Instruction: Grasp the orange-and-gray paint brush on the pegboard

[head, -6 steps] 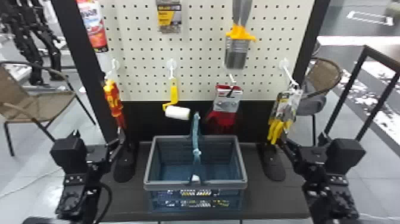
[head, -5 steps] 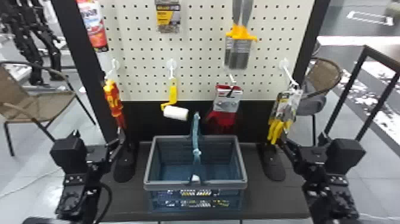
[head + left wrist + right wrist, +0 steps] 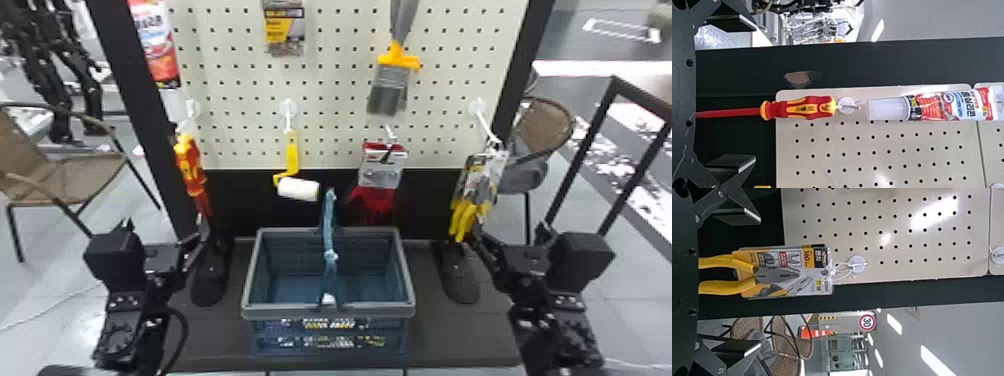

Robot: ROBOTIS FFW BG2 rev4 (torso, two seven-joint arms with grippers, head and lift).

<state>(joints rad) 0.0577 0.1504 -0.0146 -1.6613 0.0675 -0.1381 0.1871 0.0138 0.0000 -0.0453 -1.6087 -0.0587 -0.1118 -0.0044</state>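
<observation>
The orange-and-gray paint brush (image 3: 393,75) hangs high on the white pegboard (image 3: 340,120), right of centre, bristles down and slightly tilted. My left gripper (image 3: 196,243) rests low at the table's left, open, facing the red-and-yellow screwdriver (image 3: 190,172). In the left wrist view the left gripper (image 3: 746,94) stands wide apart with the screwdriver (image 3: 797,109) beyond it. My right gripper (image 3: 479,241) sits low at the table's right, open, below the packaged yellow pliers (image 3: 475,192). In the right wrist view the right gripper (image 3: 746,282) frames those pliers (image 3: 770,276). Both grippers hold nothing and are far below the brush.
A blue-grey basket (image 3: 327,307) with an upright handle stands mid-table. On the board hang a paint roller (image 3: 295,182), red gloves (image 3: 377,185), a sealant tube (image 3: 155,40) and a small packet (image 3: 283,25). Two black stands (image 3: 212,272) (image 3: 457,277) flank the basket.
</observation>
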